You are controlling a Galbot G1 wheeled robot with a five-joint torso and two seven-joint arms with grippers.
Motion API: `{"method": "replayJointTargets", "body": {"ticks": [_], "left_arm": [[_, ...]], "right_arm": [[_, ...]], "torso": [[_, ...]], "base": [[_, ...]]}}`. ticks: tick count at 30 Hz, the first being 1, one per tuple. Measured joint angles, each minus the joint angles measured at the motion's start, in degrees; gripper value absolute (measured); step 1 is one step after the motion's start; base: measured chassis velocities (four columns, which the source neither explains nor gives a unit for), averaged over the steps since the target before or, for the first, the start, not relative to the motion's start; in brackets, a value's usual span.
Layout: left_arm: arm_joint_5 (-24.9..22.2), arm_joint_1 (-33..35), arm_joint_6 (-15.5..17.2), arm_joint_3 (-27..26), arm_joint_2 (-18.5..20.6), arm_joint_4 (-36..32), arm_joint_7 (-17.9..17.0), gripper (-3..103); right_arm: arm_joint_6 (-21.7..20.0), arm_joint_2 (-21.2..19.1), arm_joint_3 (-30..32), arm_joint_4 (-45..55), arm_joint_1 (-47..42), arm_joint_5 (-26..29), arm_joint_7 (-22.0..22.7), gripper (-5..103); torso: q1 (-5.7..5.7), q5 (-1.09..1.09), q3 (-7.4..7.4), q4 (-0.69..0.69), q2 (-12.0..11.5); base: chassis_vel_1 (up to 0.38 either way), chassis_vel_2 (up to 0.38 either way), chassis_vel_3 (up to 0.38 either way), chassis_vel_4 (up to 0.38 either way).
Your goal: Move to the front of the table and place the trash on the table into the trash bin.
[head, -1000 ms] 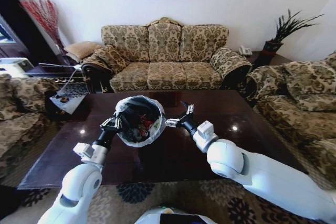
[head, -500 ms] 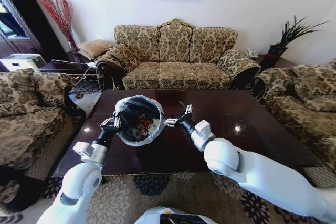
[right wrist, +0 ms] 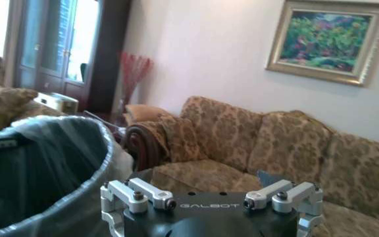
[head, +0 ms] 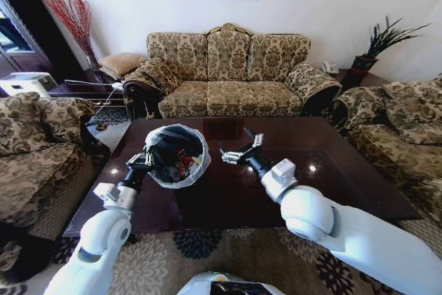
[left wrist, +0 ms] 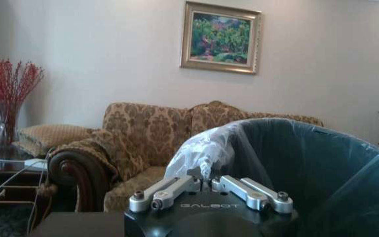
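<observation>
The left claw (head: 141, 162) is clamped on the left rim of the trash bin (head: 177, 155), holding it up over the left part of the table (head: 331, 170). In the left wrist view its two fingers are drawn together on the white liner edge, with the black bag behind them. The right claw (head: 239, 155) stands just beside the bin's right side, apart from the rim, with its fingers spread and nothing between them. Inside the bin lie the trash pieces (head: 185, 164), showing red and white against the black liner. The glossy top around the bin shows only reflections, so by my judgement the collecting is done or nearly done, and the step in hand is handling the bin itself.

With one claw bearing the whole bin by a thin rim, the bin can tip or the liner can slip out of the grip. Doing it well means keeping the rim level, moving slowly, and lowering the bin straight down until its base sits flat before the left claw lets go. The right claw should stay clear of the rim, or take hold squarely opposite the left one if two-point support is wanted. The liner's loose white edge should not be caught or dragged.
</observation>
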Motion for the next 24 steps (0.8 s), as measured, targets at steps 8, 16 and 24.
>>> {"method": "replayJointTargets", "body": {"ticks": [8,16,24], "left_arm": [[-4.2,1.2,0.2,-5.2,3.4,-0.1,0.5,3],[-5.1,2.1,0.2,-6.6,4.4,-0.5,1.0,3],[-4.8,2.9,0.0,-6.3,4.0,-0.9,1.2,3]], "right_arm": [[-4.6,1.2,16.9,1.2,-18.9,-2.7,0.0,100],[-5.4,9.6,34.0,2.8,-41.3,-13.4,-5.8,100],[-4.9,17.2,36.0,5.0,-49.9,-20.7,-7.4,100]], "torso": [[0.00,0.00,-0.01,0.05,0.0],[0.01,0.03,0.00,0.00,0.0],[0.01,-0.01,0.00,0.03,0.0]], "base": [[0.000,0.000,0.000,0.000],[0.001,-0.013,0.001,0.012],[0.022,-0.168,-0.034,0.197]]}}
